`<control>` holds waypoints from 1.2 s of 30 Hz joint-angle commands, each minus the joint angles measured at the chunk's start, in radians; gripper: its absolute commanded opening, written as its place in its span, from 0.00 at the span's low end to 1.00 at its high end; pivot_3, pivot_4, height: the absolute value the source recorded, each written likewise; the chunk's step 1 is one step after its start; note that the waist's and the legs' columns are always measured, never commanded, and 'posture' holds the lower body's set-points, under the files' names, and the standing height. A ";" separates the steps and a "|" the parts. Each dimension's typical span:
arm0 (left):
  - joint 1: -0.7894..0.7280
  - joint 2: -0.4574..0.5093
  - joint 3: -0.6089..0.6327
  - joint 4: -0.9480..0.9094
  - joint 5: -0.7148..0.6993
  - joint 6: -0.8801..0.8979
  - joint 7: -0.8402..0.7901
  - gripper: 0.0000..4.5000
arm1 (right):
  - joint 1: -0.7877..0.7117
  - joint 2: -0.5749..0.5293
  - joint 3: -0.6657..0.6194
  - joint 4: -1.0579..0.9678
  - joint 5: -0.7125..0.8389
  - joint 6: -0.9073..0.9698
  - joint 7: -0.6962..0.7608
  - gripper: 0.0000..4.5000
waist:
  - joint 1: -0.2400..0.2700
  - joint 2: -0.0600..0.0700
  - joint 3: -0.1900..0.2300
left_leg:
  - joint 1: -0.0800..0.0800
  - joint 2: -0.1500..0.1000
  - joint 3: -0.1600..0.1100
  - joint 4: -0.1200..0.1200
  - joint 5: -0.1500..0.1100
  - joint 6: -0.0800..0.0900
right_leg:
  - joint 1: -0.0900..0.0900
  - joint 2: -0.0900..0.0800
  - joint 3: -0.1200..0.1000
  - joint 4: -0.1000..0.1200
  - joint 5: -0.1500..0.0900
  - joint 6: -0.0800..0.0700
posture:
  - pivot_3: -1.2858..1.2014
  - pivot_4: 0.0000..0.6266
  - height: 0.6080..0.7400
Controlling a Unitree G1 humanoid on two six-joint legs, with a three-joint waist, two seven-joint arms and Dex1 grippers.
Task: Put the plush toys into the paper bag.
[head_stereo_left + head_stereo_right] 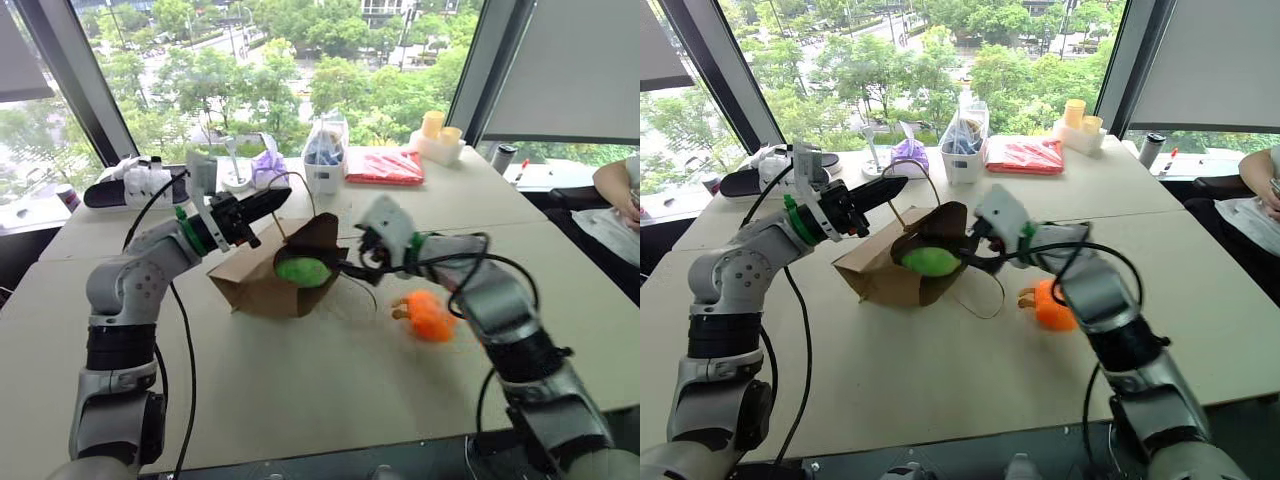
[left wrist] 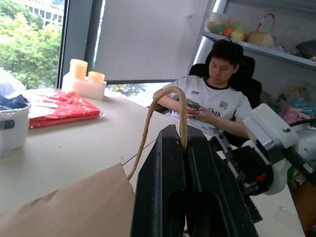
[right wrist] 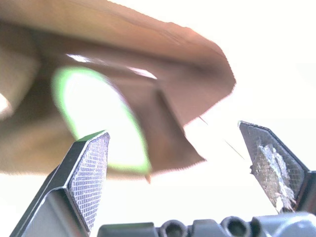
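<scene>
Paper bag (image 1: 262, 282) lies on its side, long axis left–right, mouth facing right; green plush toy (image 1: 303, 270) sits inside. Left gripper (image 2: 183, 148) pinches cord handle (image 2: 163, 111). Right gripper (image 3: 180, 165), jaws spread, faces the mouth. Orange plush toy (image 1: 430, 315) lies right.

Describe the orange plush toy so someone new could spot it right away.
Start at the brown paper bag lying open on the beige table. Beside its mouth, under the robot's right forearm, sits the orange plush toy. It's outside the bag, whereas the green plush toy is in the opening.
</scene>
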 commanded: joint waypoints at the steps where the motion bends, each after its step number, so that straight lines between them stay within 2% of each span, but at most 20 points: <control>1: -0.024 0.004 0.019 -0.004 -0.014 -0.015 -0.009 0.00 | 0.127 -0.111 -0.114 -0.193 0.040 0.123 0.018 0.99 | 0.004 0.000 0.000 | 0.000 0.000 0.000 0.000 0.000 0.000 | 0.000 0.000 0.000 0.000 0.000 0.000 | 0.52 0.24 1.00; 5: -0.035 -0.003 0.012 0.013 -0.011 -0.023 -0.016 0.00 | 0.311 -0.163 -0.188 -0.309 0.087 0.217 0.003 0.99 | 0.005 0.000 0.000 | 0.000 0.000 0.001 0.002 -0.004 0.006 | 0.002 0.000 0.000 -0.001 0.000 0.000 | 0.52 0.24 1.00; 9: -0.041 -0.003 0.013 0.021 -0.010 -0.024 -0.022 0.00 | 0.449 -0.188 -0.172 -0.357 0.083 0.219 -0.029 0.99 | 0.005 0.000 0.000 | 0.003 0.001 0.002 0.002 -0.004 0.007 | 0.005 0.000 0.000 -0.001 0.000 0.000 | 0.52 0.24 1.00; 13: -0.044 0.001 0.014 0.026 -0.006 -0.027 -0.028 0.00 | 0.513 -0.221 -0.117 -0.375 0.051 0.195 -0.063 0.99 | 0.006 0.000 0.000 | 0.003 0.000 0.002 0.004 -0.004 0.007 | 0.005 0.000 0.000 -0.001 0.000 0.000 | 0.52 0.24 1.00; 20: -0.045 0.000 0.012 0.021 -0.005 -0.029 -0.025 0.00 | 0.507 -0.283 -0.053 -0.295 -0.048 0.070 -0.131 0.99 | 0.008 -0.001 0.000 | 0.003 0.000 0.002 0.004 -0.004 0.007 | 0.007 0.000 0.000 -0.002 0.000 0.000 | 0.52 0.24 1.00; 25: -0.035 -0.004 0.005 0.010 0.001 -0.033 -0.023 0.00 | 0.468 -0.307 -0.028 -0.166 -0.141 -0.067 -0.178 0.99 | 0.008 -0.001 0.000 | 0.003 0.000 0.002 0.004 -0.004 0.007 | 0.007 0.000 0.000 -0.002 0.000 0.000 | 0.52 0.24 1.00; 32: -0.035 -0.001 0.006 0.008 0.001 -0.035 -0.022 0.00 | 0.415 -0.275 -0.084 -0.113 -0.140 -0.122 -0.183 0.27 | 0.007 -0.001 0.000 | 0.003 0.000 0.002 0.004 -0.004 0.007 | 0.007 0.000 -0.001 -0.002 0.000 0.000 | 0.52 0.24 1.00; 34: -0.036 -0.001 0.006 0.009 0.001 -0.036 -0.022 0.00 | 0.402 -0.264 -0.106 -0.115 -0.118 -0.119 -0.166 0.03 | 0.007 -0.001 0.000 | 0.003 0.000 0.001 0.004 -0.004 0.007 | 0.007 0.000 0.000 -0.003 0.000 0.000 | 0.52 0.24 1.00; 36: -0.037 0.000 0.008 0.011 0.001 -0.036 -0.022 0.00 | 0.378 -0.234 -0.129 -0.136 -0.074 -0.085 -0.148 0.00 | 0.007 -0.001 0.000 | 0.003 0.000 0.001 0.004 -0.004 0.007 | 0.007 0.000 -0.001 -0.003 0.000 0.000 | 0.52 0.24 1.00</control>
